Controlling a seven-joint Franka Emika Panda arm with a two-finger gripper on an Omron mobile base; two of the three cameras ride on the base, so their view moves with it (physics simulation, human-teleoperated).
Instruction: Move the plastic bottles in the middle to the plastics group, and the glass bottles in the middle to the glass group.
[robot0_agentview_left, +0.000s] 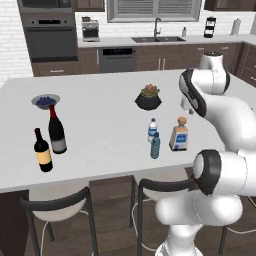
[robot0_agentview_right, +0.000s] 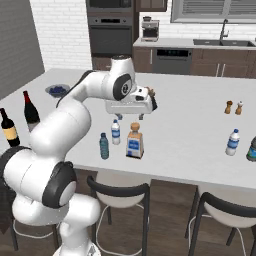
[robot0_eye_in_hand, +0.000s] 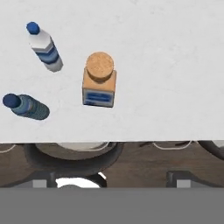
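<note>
Three bottles stand together near the counter's front edge. The clear water bottle (robot0_agentview_left: 152, 130) (robot0_agentview_right: 115, 132) (robot0_eye_in_hand: 45, 48) has a blue label. In front of it is the teal bottle (robot0_agentview_left: 155, 146) (robot0_agentview_right: 104, 146) (robot0_eye_in_hand: 26, 106). Beside them is the squat square bottle (robot0_agentview_left: 179, 135) (robot0_agentview_right: 134, 141) (robot0_eye_in_hand: 100, 81) with a cork stopper. My gripper (robot0_agentview_right: 128, 117) hovers open above and just in front of them, holding nothing. The two dark wine bottles (robot0_agentview_left: 56, 131) (robot0_agentview_left: 43, 151) (robot0_agentview_right: 30, 108) stand at the left end. A lone clear water bottle (robot0_agentview_right: 232, 142) stands at the right.
A dark bowl with a plant (robot0_agentview_left: 148, 97) sits mid-counter behind the bottles. A bowl of blue berries (robot0_agentview_left: 45, 101) is behind the wine bottles. Salt and pepper shakers (robot0_agentview_right: 234, 107) stand at the right. A teal object (robot0_agentview_right: 252, 149) stands at the right edge. Chairs (robot0_agentview_right: 120, 192) are tucked under the front edge.
</note>
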